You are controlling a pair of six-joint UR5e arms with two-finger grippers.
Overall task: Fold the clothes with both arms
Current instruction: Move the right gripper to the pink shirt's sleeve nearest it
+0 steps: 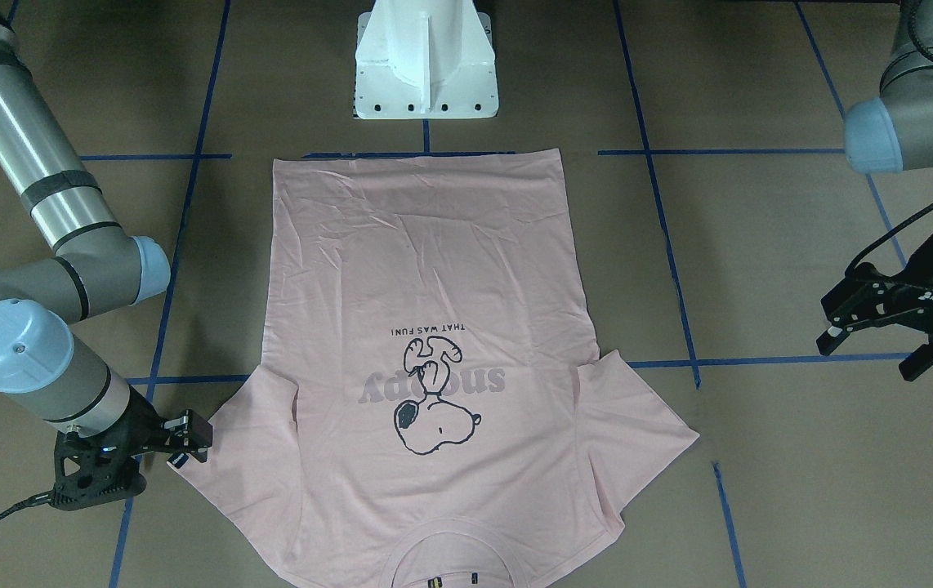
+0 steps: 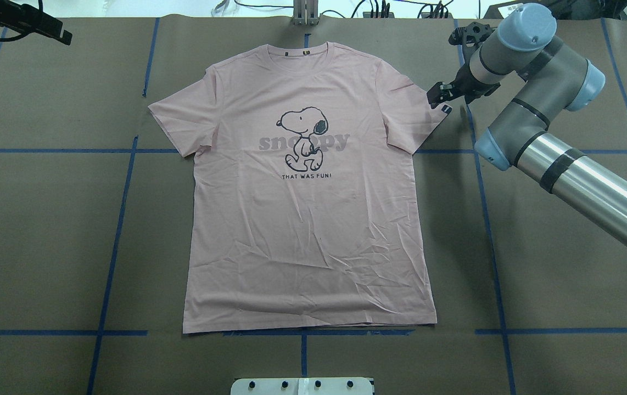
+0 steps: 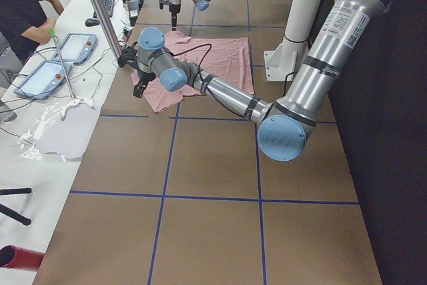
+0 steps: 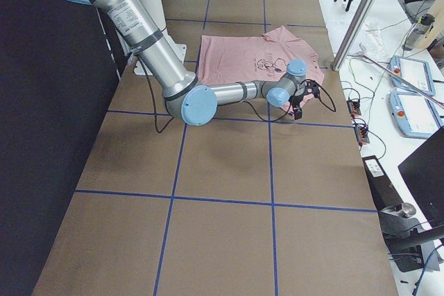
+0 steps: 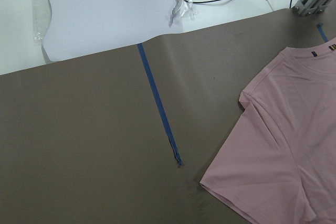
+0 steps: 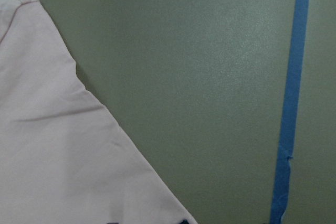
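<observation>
Looking from the front-facing view, we see the left gripper (image 1: 868, 358) spread wide and empty, raised well away from the T-shirt (image 1: 434, 286); the overhead view barely shows it. The shirt lies flat, print up, on the brown table (image 1: 761, 490). Our right gripper (image 1: 182, 445) sits low at a sleeve (image 1: 229, 469) edge, fingers parted, with the right arm (image 1: 42, 359) sharply bent.

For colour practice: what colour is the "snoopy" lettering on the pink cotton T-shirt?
Mauve lettering on the pale pink T-shirt; clearest in overhead exterior view.
</observation>
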